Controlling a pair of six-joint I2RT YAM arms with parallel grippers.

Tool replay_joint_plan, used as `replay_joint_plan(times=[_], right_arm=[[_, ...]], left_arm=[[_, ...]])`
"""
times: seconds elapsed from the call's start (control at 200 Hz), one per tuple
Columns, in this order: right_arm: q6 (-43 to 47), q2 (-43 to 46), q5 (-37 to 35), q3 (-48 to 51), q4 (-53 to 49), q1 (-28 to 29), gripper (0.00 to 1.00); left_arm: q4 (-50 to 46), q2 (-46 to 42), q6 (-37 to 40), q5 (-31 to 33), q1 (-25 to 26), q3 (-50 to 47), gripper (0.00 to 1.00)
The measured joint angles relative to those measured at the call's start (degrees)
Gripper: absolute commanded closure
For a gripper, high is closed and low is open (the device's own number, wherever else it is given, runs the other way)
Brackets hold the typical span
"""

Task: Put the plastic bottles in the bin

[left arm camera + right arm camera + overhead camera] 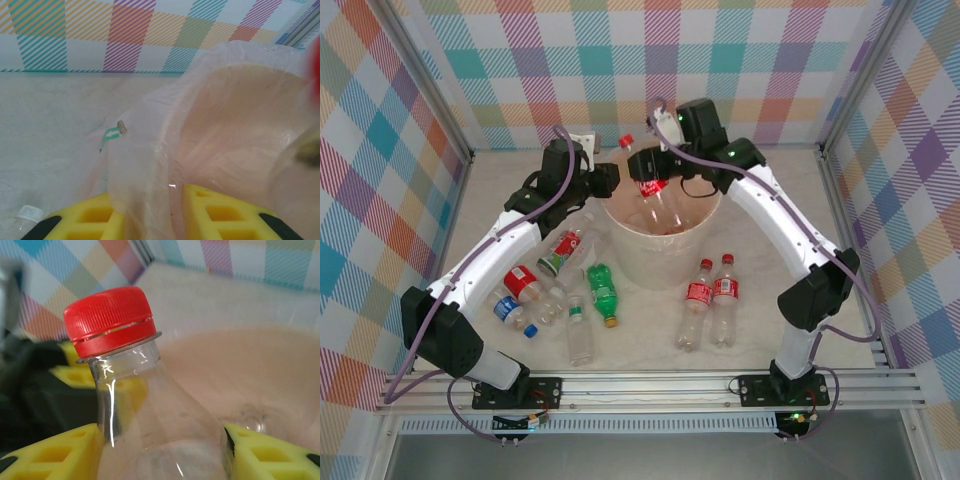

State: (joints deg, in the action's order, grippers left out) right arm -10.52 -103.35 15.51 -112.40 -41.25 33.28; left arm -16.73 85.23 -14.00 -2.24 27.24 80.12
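The pale bin (pixel 638 268) with its clear liner stands mid-table. My right gripper (pixel 652 176) is above its opening, shut on a clear, red-capped, red-labelled plastic bottle (pixel 650 186). In the right wrist view that bottle (pixel 131 371) stands between my yellow fingers (pixel 47 450), neck up, with the bin's inside (pixel 260 370) behind it. My left gripper (pixel 604 181) is at the bin's far-left rim. Its yellow fingers (pixel 217 210) pinch the liner and rim (pixel 145 165).
More plastic bottles lie on the table: red-labelled ones (pixel 525 284), (pixel 565 249), a blue-capped one (pixel 510 311), a green one (pixel 604 292) and a clear one (pixel 580 333) left of the bin, and two red-labelled ones (pixel 698 301), (pixel 724 297) to its right. Checked walls enclose the table.
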Motion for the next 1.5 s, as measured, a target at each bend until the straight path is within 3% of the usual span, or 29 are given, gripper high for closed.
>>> replay_joint_plan(times=[0.26, 0.47, 0.715, 0.995, 1.31, 1.5], right_arm=[[2.6, 0.1, -0.9, 8.4, 0.7, 0.1, 0.41], [4.1, 0.4, -1.4, 9.6, 1.2, 0.1, 0.25], [5.3, 0.4, -1.6, 10.0, 0.7, 0.1, 0.16], [5.5, 0.5, -1.5, -1.2, -6.3, 0.1, 0.10], [3.3, 11.3, -10.7, -5.7, -14.7, -0.4, 0.06], [-1.5, 23.4, -15.2, 2.3, -17.0, -5.2, 0.08]], left_arm=[[0.0, 0.0, 0.2, -0.1, 0.5, 0.0, 0.71], [0.0, 0.0, 0.2, -0.1, 0.5, 0.0, 0.71], [-0.1, 0.0, 0.2, -0.1, 0.6, 0.0, 0.71], [-0.1, 0.0, 0.2, 0.0, 0.6, 0.0, 0.71], [0.0, 0.0, 0.2, 0.0, 0.6, 0.0, 0.71], [0.0, 0.0, 0.2, 0.0, 0.6, 0.0, 0.71]])
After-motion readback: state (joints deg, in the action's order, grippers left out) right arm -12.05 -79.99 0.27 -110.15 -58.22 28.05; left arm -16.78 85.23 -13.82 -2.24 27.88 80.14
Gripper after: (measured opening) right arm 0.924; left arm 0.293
